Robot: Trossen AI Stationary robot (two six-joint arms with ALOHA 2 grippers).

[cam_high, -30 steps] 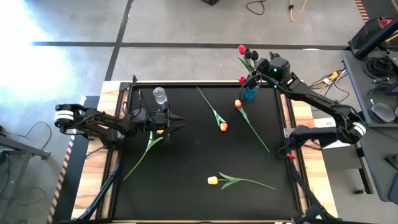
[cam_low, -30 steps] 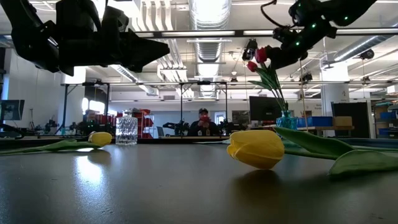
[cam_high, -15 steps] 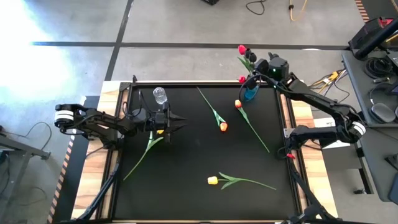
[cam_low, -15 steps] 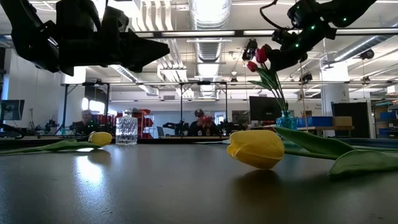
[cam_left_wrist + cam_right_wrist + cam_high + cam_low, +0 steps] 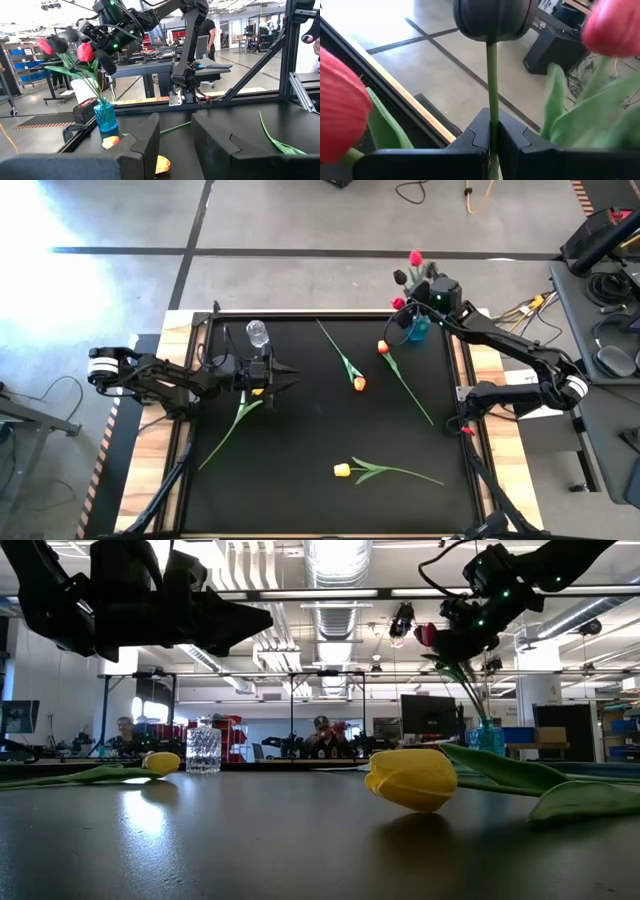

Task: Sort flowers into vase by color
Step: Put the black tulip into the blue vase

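Observation:
A small blue vase (image 5: 418,327) stands at the table's far right corner, holding two red tulips (image 5: 415,257) and two dark purple tulips (image 5: 400,277). My right gripper (image 5: 422,293) is above the vase, shut on one purple tulip's stem. My left gripper (image 5: 288,377) hovers open at mid-left over a yellow tulip (image 5: 258,392) that lies flat on the mat. A clear glass vase (image 5: 257,333) stands just beyond it. Two orange tulips (image 5: 359,383) (image 5: 382,347) and another yellow tulip (image 5: 342,470) lie on the mat. My right gripper pinches one dark purple tulip's stem (image 5: 492,112) between its two fingers (image 5: 475,135), a short way below the head (image 5: 492,20). The fingers lie across the stem. The stem's lower end stands in the blue vase (image 5: 488,735), and the flower is nearly upright.
The black mat (image 5: 300,500) has raised edges. Free room lies at its near left and centre. Green stems (image 5: 405,385) stretch across the right half. Cables and equipment sit past the table's right edge, and people sit in the room beyond.
My right gripper has moved toward the table's right edge, still shut on one purple tulip's stem. The blue vase has slid the same way along the far edge, and the flower heads have swung right with it. My left arm has kept still.

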